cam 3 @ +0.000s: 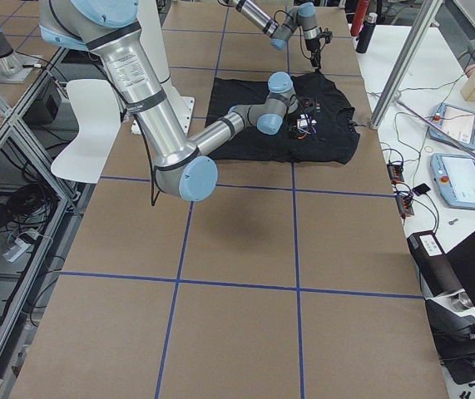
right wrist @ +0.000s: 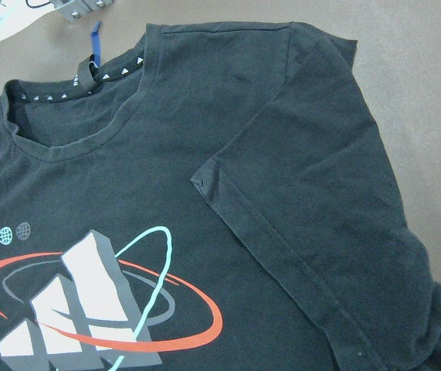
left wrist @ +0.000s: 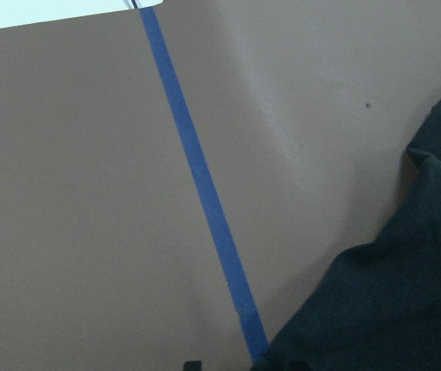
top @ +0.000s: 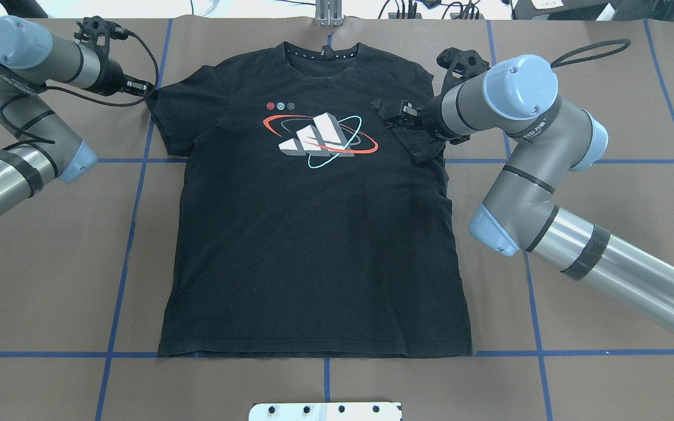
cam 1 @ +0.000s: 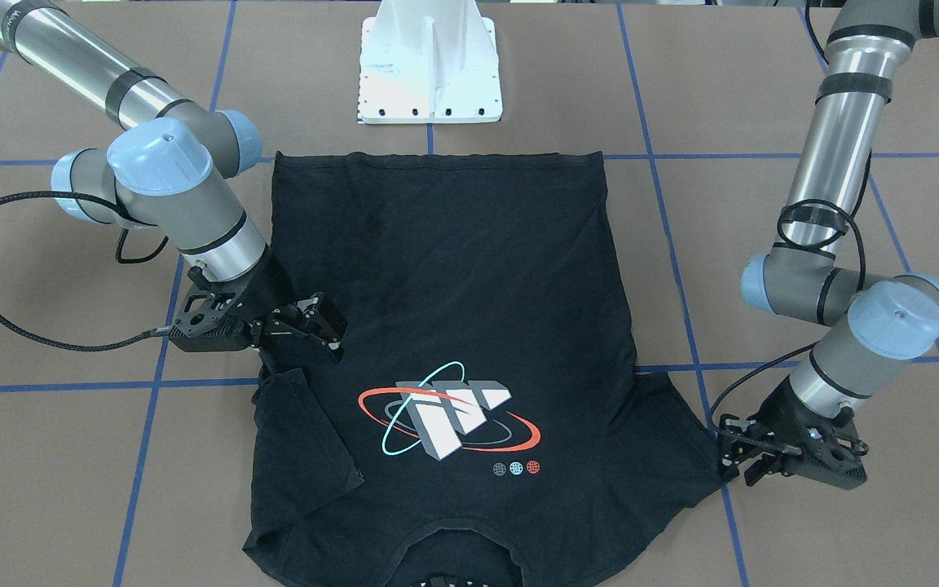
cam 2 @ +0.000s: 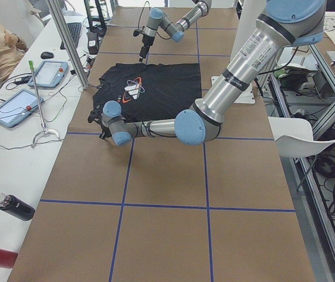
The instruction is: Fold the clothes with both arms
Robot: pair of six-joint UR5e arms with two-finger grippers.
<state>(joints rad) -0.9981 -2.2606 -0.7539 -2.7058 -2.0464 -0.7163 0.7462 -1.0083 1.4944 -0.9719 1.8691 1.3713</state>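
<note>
front-facing: across the bench point(cam 1: 763, 244) from the robot, high, looks steeply down; pedestal point(cam 1: 429, 73) at top edge, T-shirt point(cam 1: 469, 269) fills the middle.
overhead: behind the robot, looks forward and down; shares the whole T-shirt with front-facing, turned end for end.
exterior left: bench end, high, looks along the bench; left arm point(cam 2: 237, 76) near and large, T-shirt far.
exterior right: opposite end, same height and reach; right arm point(cam 3: 137, 91) near; both side views share the T-shirt.
left wrist: very close, looks down on a tape line point(left wrist: 197, 170) and the T-shirt's edge.
right wrist: close, oblique; collar point(right wrist: 73, 116) and logo point(right wrist: 89, 309), shared with overhead.
</note>
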